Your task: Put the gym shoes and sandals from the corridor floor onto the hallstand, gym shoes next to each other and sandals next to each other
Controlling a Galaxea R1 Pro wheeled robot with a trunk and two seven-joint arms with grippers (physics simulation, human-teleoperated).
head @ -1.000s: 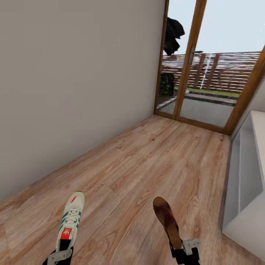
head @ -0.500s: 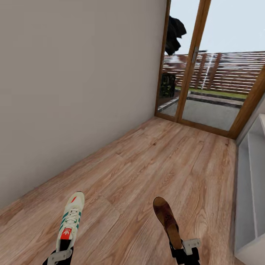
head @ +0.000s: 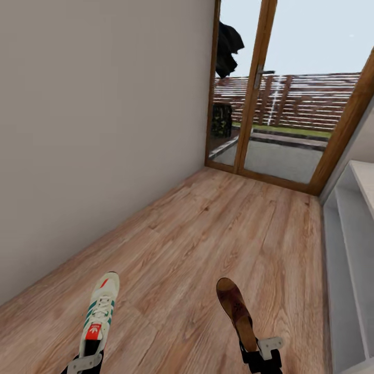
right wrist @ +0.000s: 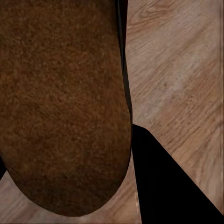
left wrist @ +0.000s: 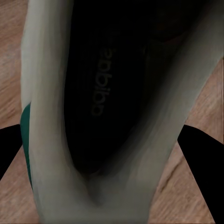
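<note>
One gym shoe (head: 99, 311), white with green stripes and a red tongue patch, is held by its heel above the corridor floor (head: 208, 228), toe pointing forward. My left gripper (head: 84, 359) is shut on it; in the left wrist view the shoe's dark inside (left wrist: 102, 93) lies between the black fingers (left wrist: 201, 161). One brown sandal (head: 235, 307) is held the same way, with my right gripper (head: 258, 354) shut on its heel end. The right wrist view looks onto the sandal's brown surface (right wrist: 60, 102). The pale grey-white hallstand (head: 358, 223) runs along the right edge.
A plain grey wall (head: 78, 130) runs along the left. A wood-framed glass door (head: 280, 104) closes the corridor's far end, with a fence and yard outside. Wood plank floor stretches ahead between wall and rack.
The whole view has shifted: the door sits further left and the rack's shelves reach along the right edge, so the camera moved. Both held shoes keep their place in the picture.
</note>
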